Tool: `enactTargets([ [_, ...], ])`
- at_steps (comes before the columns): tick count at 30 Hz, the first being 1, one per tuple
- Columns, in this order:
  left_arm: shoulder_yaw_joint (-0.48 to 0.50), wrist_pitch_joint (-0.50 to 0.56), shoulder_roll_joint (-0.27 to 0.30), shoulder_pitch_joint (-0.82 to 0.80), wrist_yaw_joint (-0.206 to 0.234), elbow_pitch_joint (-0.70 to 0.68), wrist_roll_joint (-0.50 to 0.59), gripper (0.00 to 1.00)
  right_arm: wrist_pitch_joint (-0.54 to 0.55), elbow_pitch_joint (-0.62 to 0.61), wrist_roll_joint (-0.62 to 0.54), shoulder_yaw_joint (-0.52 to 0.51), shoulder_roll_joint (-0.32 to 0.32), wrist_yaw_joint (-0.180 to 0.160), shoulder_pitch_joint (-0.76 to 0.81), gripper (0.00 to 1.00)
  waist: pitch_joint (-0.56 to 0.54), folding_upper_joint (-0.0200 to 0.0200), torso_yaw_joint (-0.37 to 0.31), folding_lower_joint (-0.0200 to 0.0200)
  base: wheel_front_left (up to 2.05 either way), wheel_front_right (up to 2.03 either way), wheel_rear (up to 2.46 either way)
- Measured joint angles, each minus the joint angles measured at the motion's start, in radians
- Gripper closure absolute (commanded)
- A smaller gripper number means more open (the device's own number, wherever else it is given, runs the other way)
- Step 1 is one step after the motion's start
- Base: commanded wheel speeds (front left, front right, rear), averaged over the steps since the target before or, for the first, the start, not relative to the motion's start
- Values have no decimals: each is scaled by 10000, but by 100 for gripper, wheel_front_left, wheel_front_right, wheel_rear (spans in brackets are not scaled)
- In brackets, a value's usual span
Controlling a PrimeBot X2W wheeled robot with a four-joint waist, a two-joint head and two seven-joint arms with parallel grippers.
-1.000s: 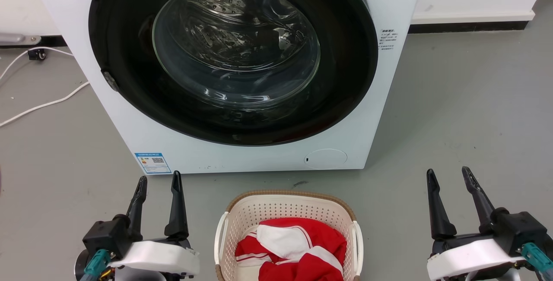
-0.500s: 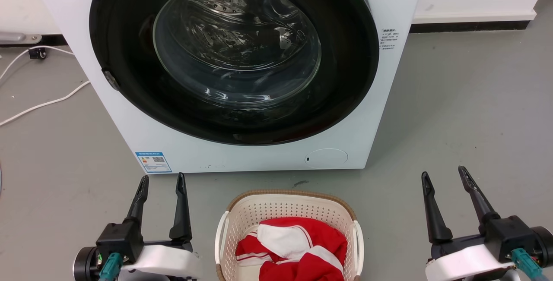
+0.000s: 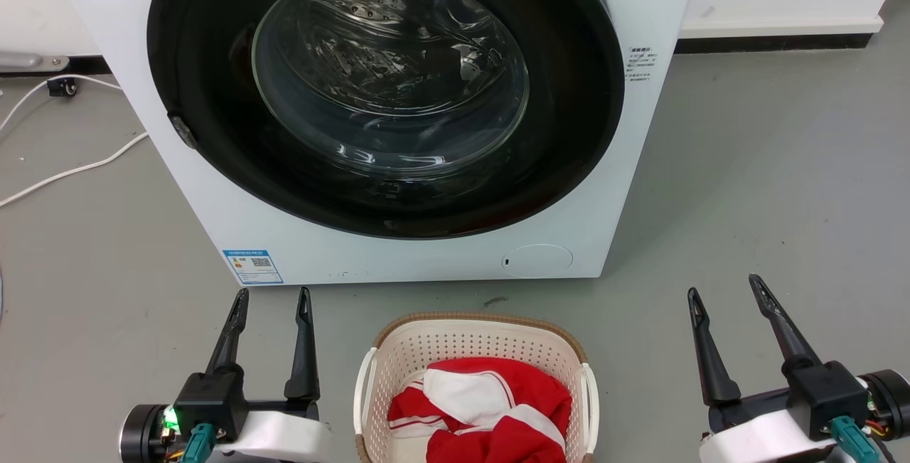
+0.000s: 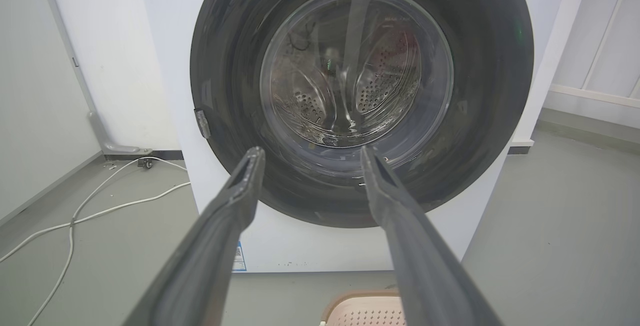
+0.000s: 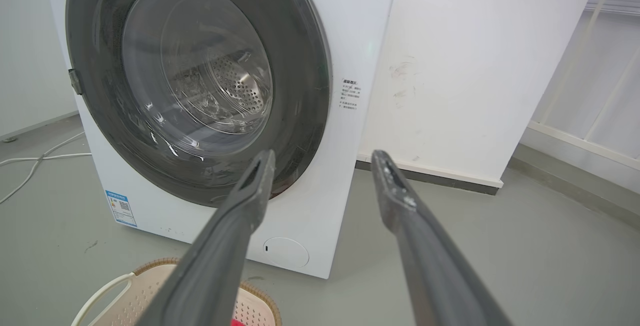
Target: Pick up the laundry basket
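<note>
here, laundry basket [image 3: 462,342] unheld, left gripper [image 3: 274,292], right gripper [image 3: 722,285] spread empty, blue qr label [image 3: 252,267] on washer [image 3: 426,264]

We see the laundry basket [image 3: 475,346] in cream, dotted with rows of small holes, its rim brown with a woven look and its side handles white. The cloth [image 3: 498,413] inside is red with white bands. The washing machine [image 3: 426,260] is white, its door ring black, its drum silver and perforated. The floor [image 3: 768,185] is grey. The left end effector [image 3: 274,294] and the right end effector [image 3: 721,286] have black fingers.
</note>
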Motion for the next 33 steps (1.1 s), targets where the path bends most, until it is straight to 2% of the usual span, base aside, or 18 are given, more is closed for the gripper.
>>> enactTargets([
  [33, 52, -12, 2, 85, 17, 15, -4, 0, 0, 186, 838, -128, -2, 0, 18, 0, 19, 0, 24, 0, 0, 0, 0],
])
